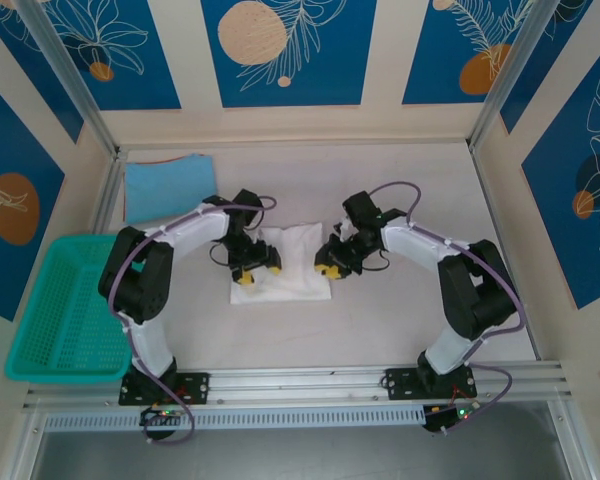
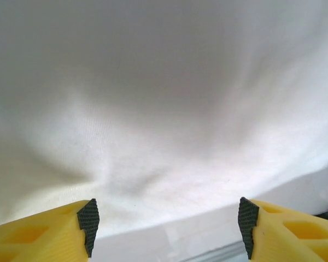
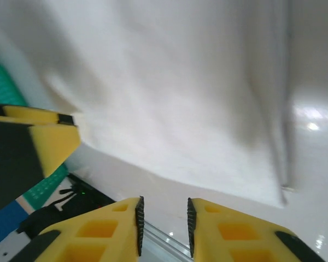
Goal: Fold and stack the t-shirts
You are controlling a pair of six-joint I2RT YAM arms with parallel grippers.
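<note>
The white t-shirt (image 1: pixel 295 262) lies folded into a small rectangle at the table's middle; no chest mark shows. My left gripper (image 1: pixel 254 274) hovers over its left edge, jaws wide open with nothing between them. From the left wrist camera, the white cloth (image 2: pixel 164 109) spreads just beyond the open fingertips (image 2: pixel 88 224). My right gripper (image 1: pixel 329 268) sits at the shirt's right edge, its jaws open a narrow gap and empty. Past that gripper (image 3: pixel 163 225) the white fabric (image 3: pixel 175 109) lies ahead. The light-blue t-shirt (image 1: pixel 168 186) rests folded at the back left.
A teal mesh basket (image 1: pixel 68 310) stands at the left, beside the left arm's base. An aluminium rail (image 1: pixel 310 380) runs along the near table edge. In the right wrist view the left gripper's yellow finger (image 3: pixel 49 139) shows at the left.
</note>
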